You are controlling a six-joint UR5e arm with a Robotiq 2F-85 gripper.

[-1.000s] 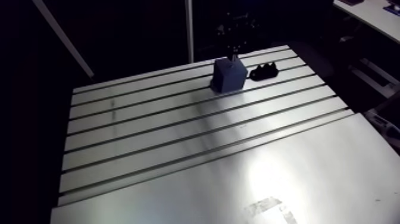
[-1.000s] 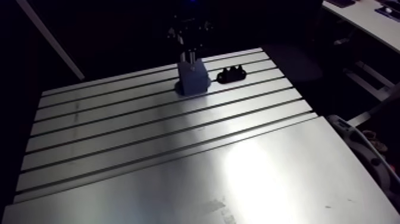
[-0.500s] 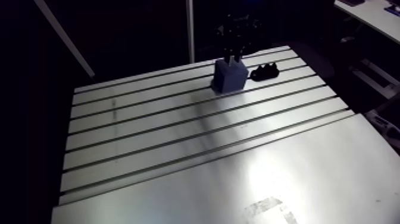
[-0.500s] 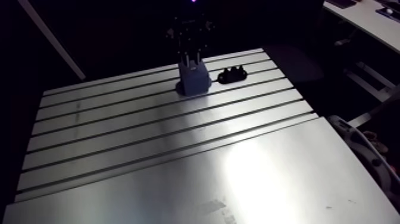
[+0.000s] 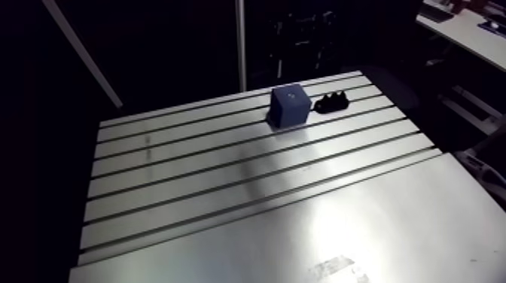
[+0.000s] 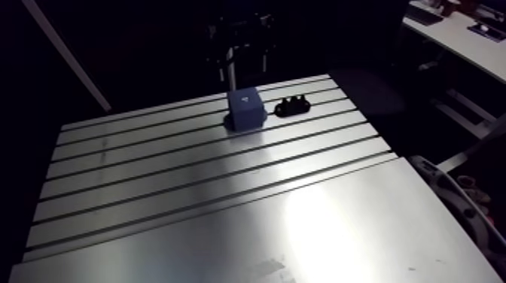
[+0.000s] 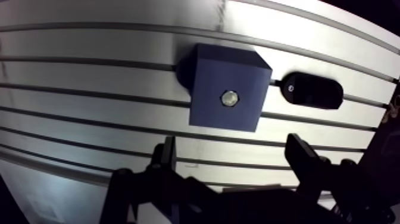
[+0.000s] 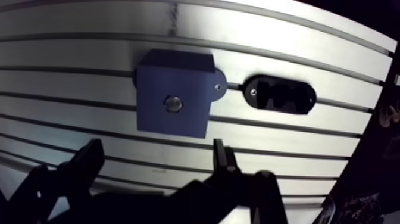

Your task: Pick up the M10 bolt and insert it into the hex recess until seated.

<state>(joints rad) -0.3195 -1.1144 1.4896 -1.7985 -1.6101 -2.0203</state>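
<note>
ahead of gripper (image 7: 232,143), fingers spread and empty, bolt (image 7: 229,98) sits in blue block (image 7: 208,74) recess.

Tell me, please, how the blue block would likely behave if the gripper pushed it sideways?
The blue block probably would not slide: a base tab with what looks like a screw sits over a table slot. If loose, it might tip, since it stands fairly tall in the arm view. Its flat faces look rigid.
</note>
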